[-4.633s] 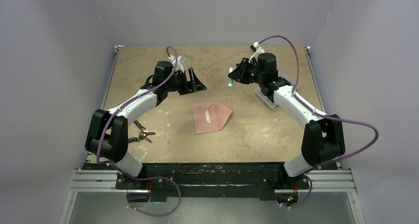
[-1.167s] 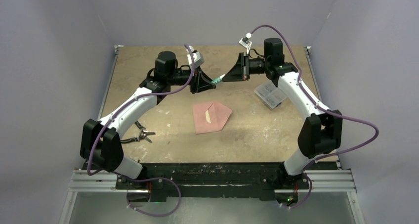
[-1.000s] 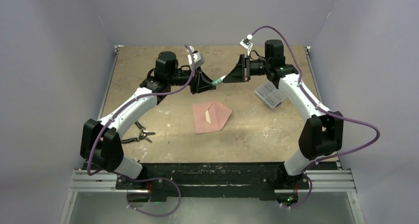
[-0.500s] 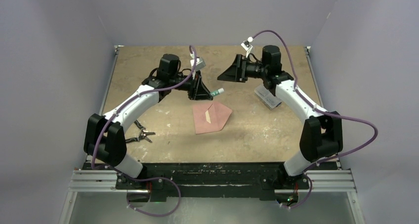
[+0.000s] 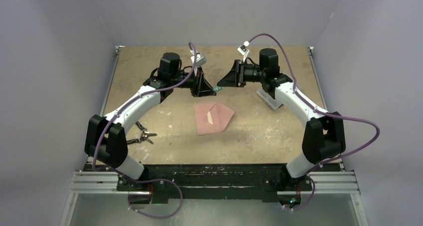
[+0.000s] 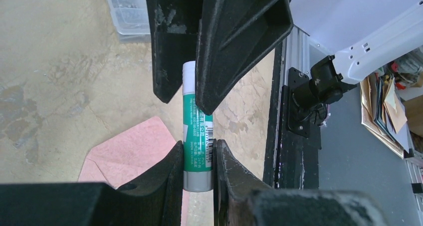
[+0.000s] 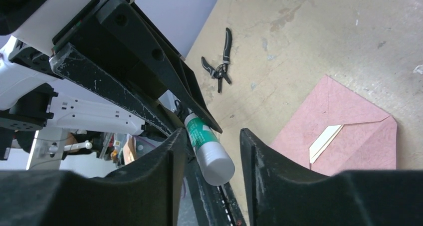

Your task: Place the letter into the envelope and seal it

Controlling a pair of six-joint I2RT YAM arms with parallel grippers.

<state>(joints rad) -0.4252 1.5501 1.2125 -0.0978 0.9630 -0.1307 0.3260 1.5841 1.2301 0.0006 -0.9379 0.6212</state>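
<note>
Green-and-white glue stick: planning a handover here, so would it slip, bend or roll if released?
Probably stiff: the green-and-white plastic glue stick juts straight though the left gripper pinches only one end. Its smooth, glossy barrel may slip in a light grip. Being a cylinder, it would likely roll on the flat tan table.

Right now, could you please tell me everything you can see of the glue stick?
The glue stick is a slim plastic cylinder with a green printed label, a barcode and pale ends. It is held off the table, above the far edge of the envelope. The left tool clamps one end. The other end lies between the fingers of the right tool, which stand open with a gap on each side.
</note>
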